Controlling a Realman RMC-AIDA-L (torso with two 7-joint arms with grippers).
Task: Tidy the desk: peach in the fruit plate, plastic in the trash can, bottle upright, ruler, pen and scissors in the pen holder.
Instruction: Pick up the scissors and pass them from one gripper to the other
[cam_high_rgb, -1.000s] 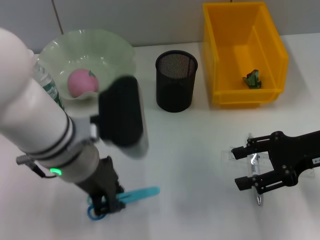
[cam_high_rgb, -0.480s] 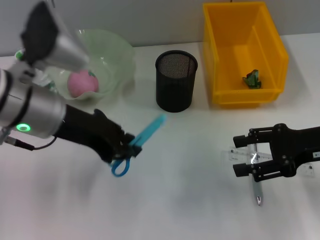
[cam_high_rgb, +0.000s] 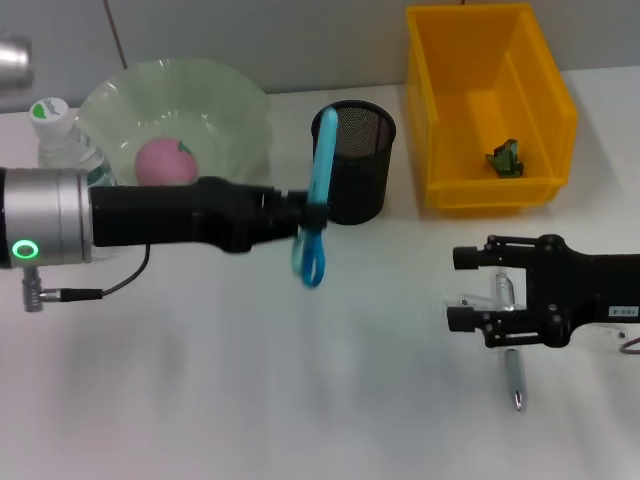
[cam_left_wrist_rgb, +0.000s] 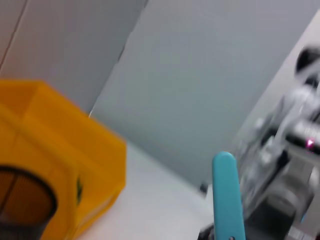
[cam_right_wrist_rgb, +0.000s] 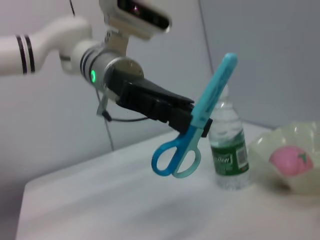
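Holding the scissors (cam_high_rgb: 314, 200) by the middle, the left hand (cam_high_rgb: 296, 215) sits just beside the holder (cam_high_rgb: 352, 175), blades up near its rim and loops hanging below. Judged: still needs flipping or lifting so the scissors drop in.

Right hand (cam_high_rgb: 470, 290) is well apart from the holder, toward the robot's right, fingers spread wide over the pen (cam_high_rgb: 511, 350) and ruler (cam_high_rgb: 470, 308), both lying flat on the tabletop (cam_high_rgb: 250, 400); likely lining up a pick.

Peach (cam_high_rgb: 163, 162) is already in the plate (cam_high_rgb: 230, 110), on the same side of the left arm as the holder. Bottle (cam_high_rgb: 62, 140) stands upright beside the plate. Plastic (cam_high_rgb: 505, 158) lies in the yellow bin (cam_high_rgb: 440, 110), next to the holder.

Tabletop is plain white, smooth. Grey wall (cam_high_rgb: 250, 40) behind.
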